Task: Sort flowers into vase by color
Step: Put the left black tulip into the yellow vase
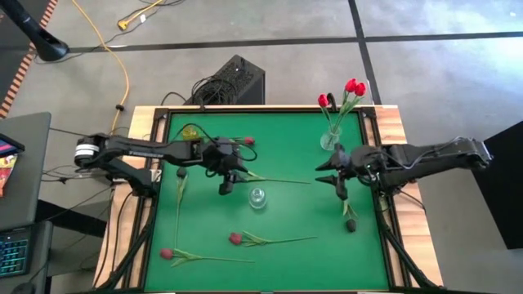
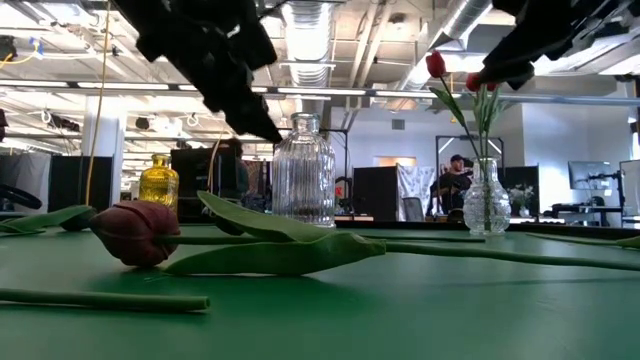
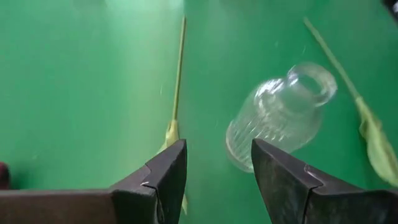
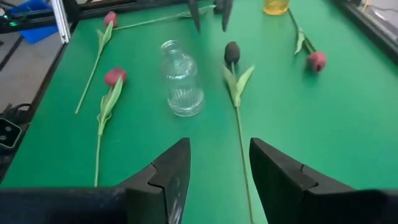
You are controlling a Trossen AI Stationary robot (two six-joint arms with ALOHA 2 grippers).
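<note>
Several tulips lie flat on the green table [image 1: 204,212]: two red ones [image 1: 235,238] [image 1: 166,254] near the front, a crimson one [image 1: 248,140] at the back, and dark ones [image 1: 181,173] [image 1: 350,224] on the left and right. Red tulips [image 1: 351,88] stand in a clear vase [image 1: 331,139] at the far right. An empty ribbed clear vase [image 1: 258,198] stands upright mid-table. My left gripper [image 1: 227,181] hovers open, left of that vase, over a dark tulip's stem [image 3: 178,74]. My right gripper [image 1: 337,184] is open and raised, right of centre, facing that stem [image 4: 239,137].
A small yellow vase [image 1: 190,131] stands at the far left of the table. A black box with cables [image 1: 233,82] sits beyond the far edge. In the low view a tulip head [image 2: 138,232] and its leaves lie close to the near edge.
</note>
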